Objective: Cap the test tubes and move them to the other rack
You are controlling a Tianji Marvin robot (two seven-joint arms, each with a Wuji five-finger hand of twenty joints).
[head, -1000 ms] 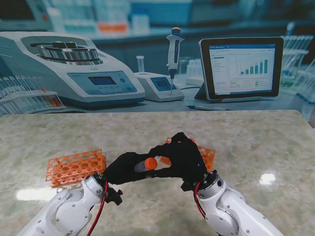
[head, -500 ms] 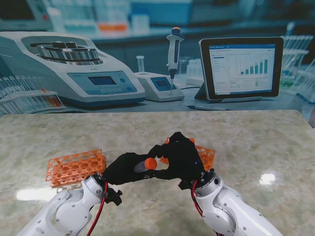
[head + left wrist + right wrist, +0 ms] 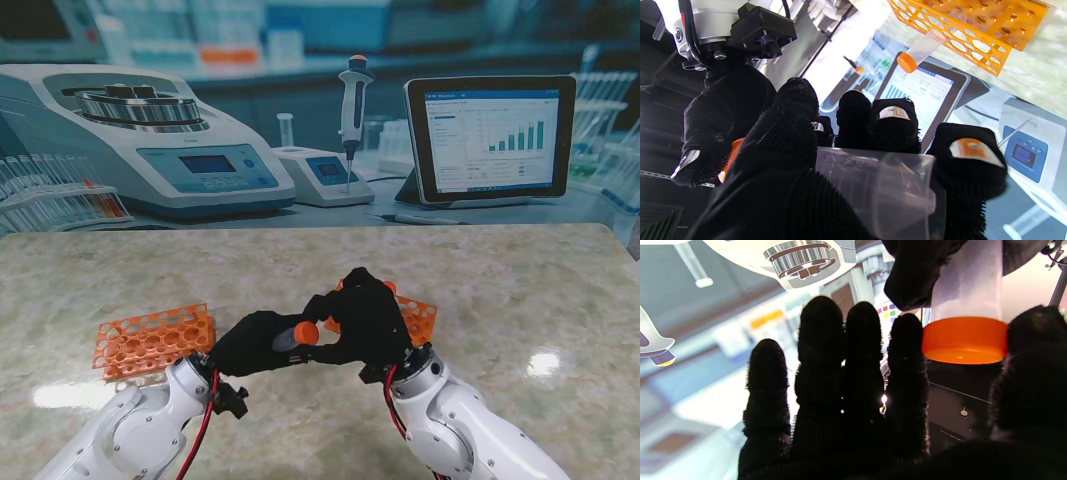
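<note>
The left hand grips a clear tube above the bench. The right hand pinches its orange cap between thumb and forefinger. One rack sits left, the other behind the right hand, with open bench beyond.

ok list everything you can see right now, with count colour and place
tube: one, clear, held in left hand
cap: one, orange, on that tube's end, between the right hand's fingers
racks: two, orange, left rack on table, right rack behind the right hand
capped tube: one, clear with orange cap, standing in the right rack
table: one, pale marble
backdrop: one, printed lab scene, behind the table
left hand: black glove, shut on tube
right hand: black glove, fingers on cap
</note>
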